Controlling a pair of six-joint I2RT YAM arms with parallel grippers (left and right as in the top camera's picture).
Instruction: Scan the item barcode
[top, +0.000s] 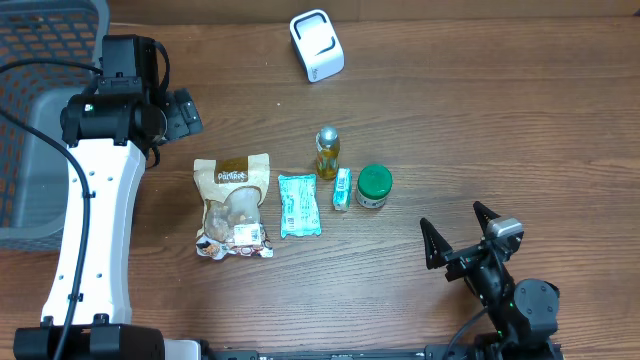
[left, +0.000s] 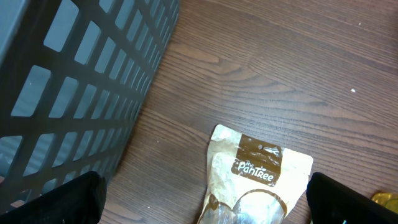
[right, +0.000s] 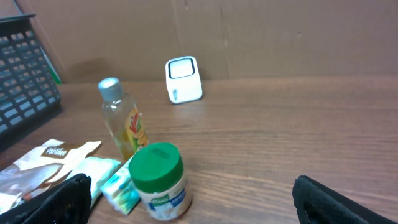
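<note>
At the far left a grey plastic basket with lattice walls stands at the table's edge, probably as the drop bin for goods once scanned. Just right of it the left gripper hovers above the wood with its jaws spread wide and nothing between them, its camera looking down on the top of the snack pouch.

The goods lie in a loose row across the middle of the brown wood-grain table, apart enough that each can be picked singly. Any of them may be the item to scan; none is held.

- The snack pouch is flat, crinkly film, cream and brown with a printed label, and a white sticker near its near end.
- Next, a flat teal sachet, soft and flexible.
- Far behind, a white boxy barcode scanner with rounded corners, its window facing the near side so an item can be shown to it.
- An upright clear bottle of yellow liquid with a silver cap.
- A small teal packet, beside a squat jar with a ribbed green lid.

At near right the right gripper moves well above the table, jaws spread and empty, facing the row.
</note>
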